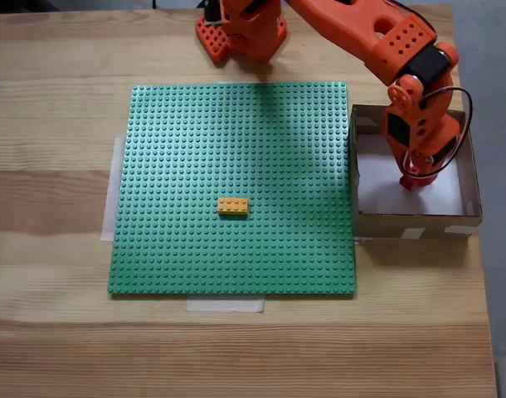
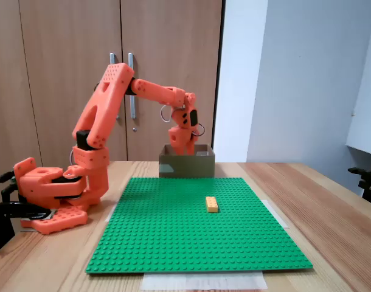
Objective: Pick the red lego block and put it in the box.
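Your orange arm is reaching down into the shallow brown cardboard box [image 1: 415, 224], its tool [image 1: 412, 179] holding the small red studded brick [image 1: 408, 182] just above the white floor. The orange-yellow brick [image 1: 232, 206] is lying on the green studded baseplate [image 1: 195, 149] on the wooden table [image 1: 54, 332].
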### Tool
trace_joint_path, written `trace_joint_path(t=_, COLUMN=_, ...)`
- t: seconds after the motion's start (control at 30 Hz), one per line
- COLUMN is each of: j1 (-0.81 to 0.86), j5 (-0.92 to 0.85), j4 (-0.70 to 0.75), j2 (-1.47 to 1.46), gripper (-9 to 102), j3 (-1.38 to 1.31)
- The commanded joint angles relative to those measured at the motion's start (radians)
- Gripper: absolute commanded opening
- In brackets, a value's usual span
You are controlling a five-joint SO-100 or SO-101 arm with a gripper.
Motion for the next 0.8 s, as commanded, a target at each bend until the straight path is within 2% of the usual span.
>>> trace_joint_path(t=0.0, j1=-0.003, j5=0.003, j4=-0.011, j2=0.009, gripper=13, j3=-0.003)
trace_joint_path(t=0.07, j1=-0.008, j5=-0.012, j4=-0.023, j2=0.012, gripper=17, j3=0.014)
trace_joint_path(t=0.4, j1=-0.014, j5=-0.023, j4=-0.054, j2=0.114, gripper=16, j3=0.043)
trace_joint_path(t=0.53, j1=-0.005, j5=-0.051, j4=-0.124, j2=0.196, gripper=13, j3=0.106)
trace_joint_path(t=0.77, j1=0.015, j5=-0.081, j4=-0.140, j2=0.341, gripper=7, j3=0.137)
